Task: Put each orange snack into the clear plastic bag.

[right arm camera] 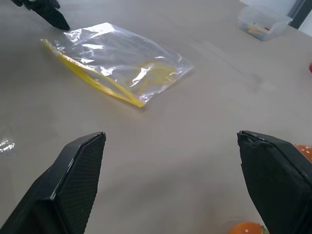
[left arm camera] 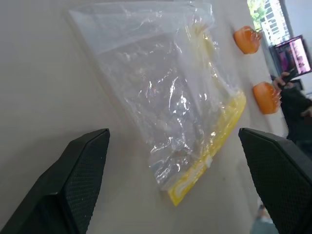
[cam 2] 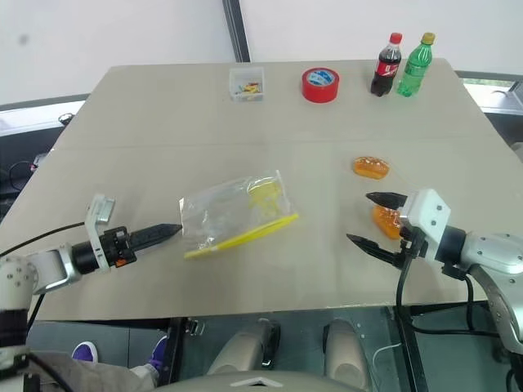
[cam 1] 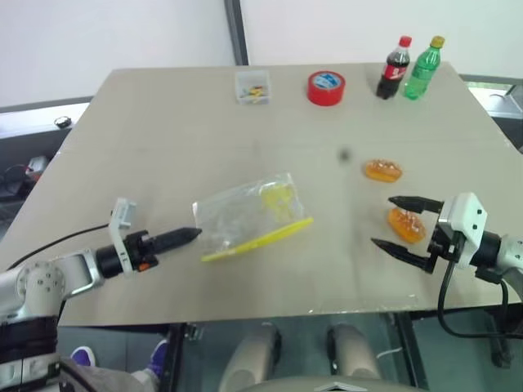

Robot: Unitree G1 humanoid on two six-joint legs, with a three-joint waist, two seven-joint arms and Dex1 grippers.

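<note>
The clear plastic bag (cam 1: pixel 248 216) lies flat in the middle of the bench (cam 1: pixel 163 122), a bit nearer the front edge. Its yellow seal strip (cam 1: pixel 257 238) faces the front edge, so that is the side where things can go in. The bag looks empty.

The two orange snacks (cam 1: pixel 383 170) sit on the bench toward the right edge, one behind the other. They are well apart from the bag. Neither one is in the bag yet, so the job has hardly begun.

The left tool (cam 1: pixel 186 235) rests low near the front left corner. Its fingers are wide apart and hold nothing. Its tip is just beside the bag's left end, likely so it can hold the bag in place or lift it open.

The right tool (cam 1: pixel 394 222) is near the front right corner. Its fingers are wide apart too, and empty. The nearer snack (cam 1: pixel 406 224) sits between the two fingers, so it looks ready to close on that snack first.

At the back edge stand a small clear box (cam 1: pixel 252 86), a red tape roll (cam 1: pixel 326 87) and two bottles (cam 1: pixel 410 67). They are out of the way.
</note>
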